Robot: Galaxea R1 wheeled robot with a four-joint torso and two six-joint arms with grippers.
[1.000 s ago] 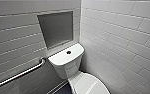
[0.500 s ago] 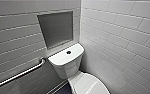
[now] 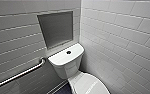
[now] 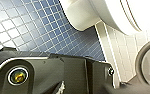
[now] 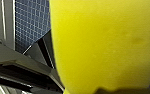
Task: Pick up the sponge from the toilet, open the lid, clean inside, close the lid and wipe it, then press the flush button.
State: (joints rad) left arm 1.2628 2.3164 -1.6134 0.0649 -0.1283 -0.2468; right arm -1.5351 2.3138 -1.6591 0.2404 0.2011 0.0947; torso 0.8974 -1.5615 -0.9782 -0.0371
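Observation:
The white toilet (image 3: pixel 66 62) stands in the corner of two tiled walls. Its tank cover carries the small round dark flush button (image 3: pixel 68 52). Below the tank, the white oval lid (image 3: pixel 89 85) lies down over the bowl. In the right wrist view the bright yellow sponge (image 5: pixel 103 45) looms very close, with my right gripper (image 5: pixel 104 87) shut on it. The left wrist view looks at the underside of the toilet bowl (image 4: pixel 111 15) from low beside it, and my left gripper is open with nothing in it.
A metal grab bar (image 3: pixel 18 75) runs along the left wall, below a square grey recess (image 3: pixel 56 28) behind the tank. White tiled wall stands close on the toilet's right. Blue small-tiled floor (image 4: pixel 41 32) lies around the bowl's base.

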